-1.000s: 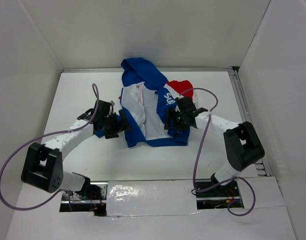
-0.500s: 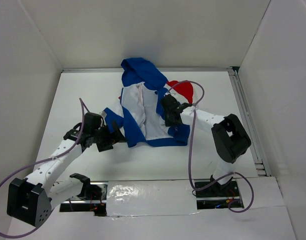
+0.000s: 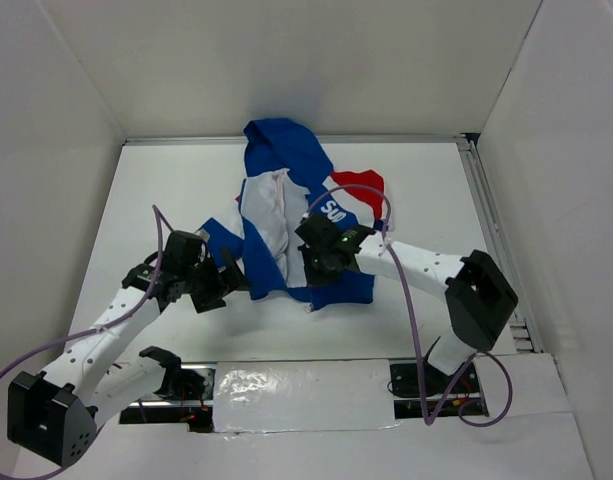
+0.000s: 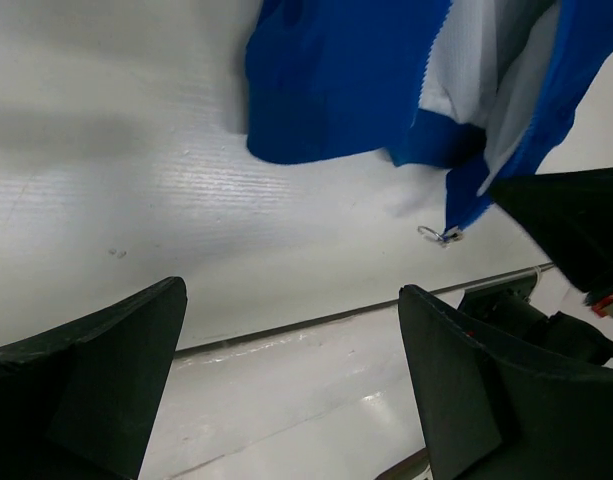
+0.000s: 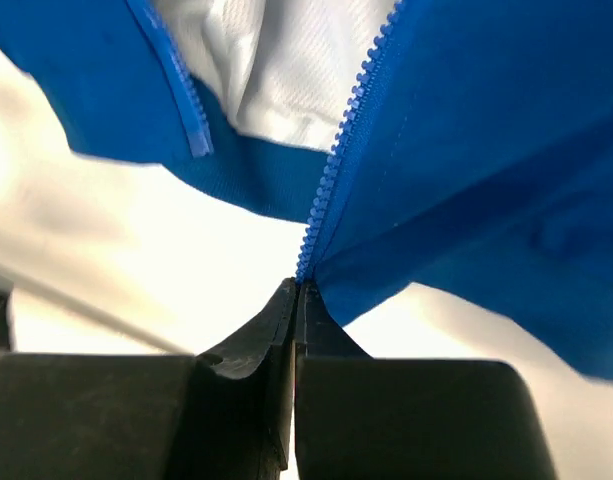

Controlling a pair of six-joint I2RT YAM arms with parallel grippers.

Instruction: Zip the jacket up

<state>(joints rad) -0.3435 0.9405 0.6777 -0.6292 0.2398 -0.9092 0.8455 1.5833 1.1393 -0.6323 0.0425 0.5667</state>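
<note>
Right tool [image 5: 296,292] pinches the jacket [image 5: 466,150] by its zipper [image 5: 351,130]; left tool [image 4: 291,300] gapes.

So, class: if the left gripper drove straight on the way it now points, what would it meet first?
Probably the jacket: its blue fabric lies just ahead of the open left gripper, with only bare table between them. Depth is unclear, so it might brush the table first.

Bright, even overhead light, soft shadows. Right wrist view: jacket [image 5: 486,150] sharp, table [image 5: 31,205] at 9 o'clock washed out, blurred.
</note>
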